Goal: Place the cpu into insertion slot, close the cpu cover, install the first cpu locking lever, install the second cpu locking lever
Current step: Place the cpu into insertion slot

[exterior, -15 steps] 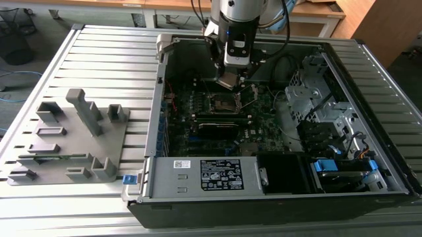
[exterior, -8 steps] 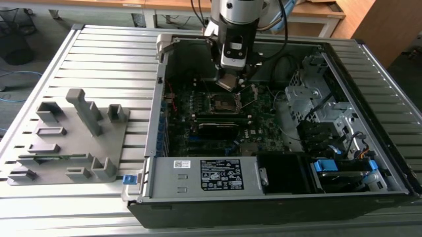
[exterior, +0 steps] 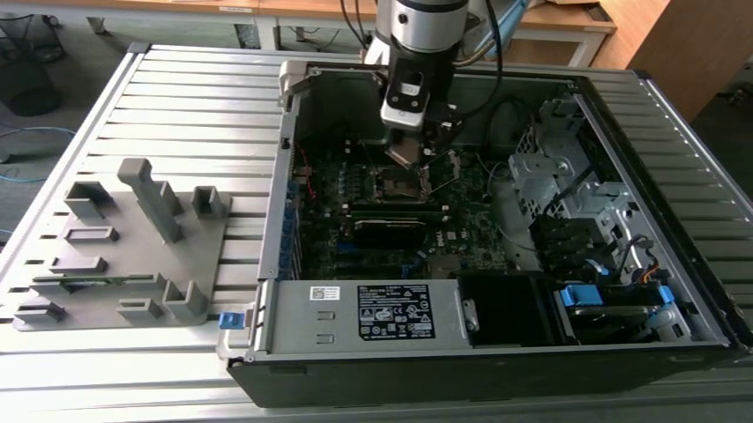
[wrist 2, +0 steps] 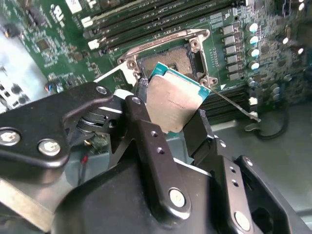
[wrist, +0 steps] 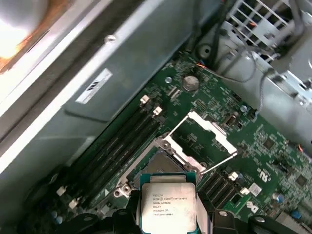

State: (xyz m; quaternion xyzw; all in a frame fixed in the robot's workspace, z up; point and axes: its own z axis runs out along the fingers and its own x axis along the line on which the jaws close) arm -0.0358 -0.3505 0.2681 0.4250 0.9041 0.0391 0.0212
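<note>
My gripper is shut on the cpu, a flat square chip with a dull silver top and a teal edge, pinched by its two sides. It hangs tilted just above the insertion slot, a dark square socket with a metal rim on the green motherboard. In the first wrist view the cpu sits between the black fingers, and the cpu cover stands swung open beyond the insertion slot. A thin wire locking lever sticks out unlatched beside the socket. In the exterior view the gripper hovers over the insertion slot.
The open computer case lies on a slatted metal table. Memory slots run beside the socket. A drive cage and cables fill the exterior view's right; the power supply is in front. A grey fixture block stands at the exterior view's left.
</note>
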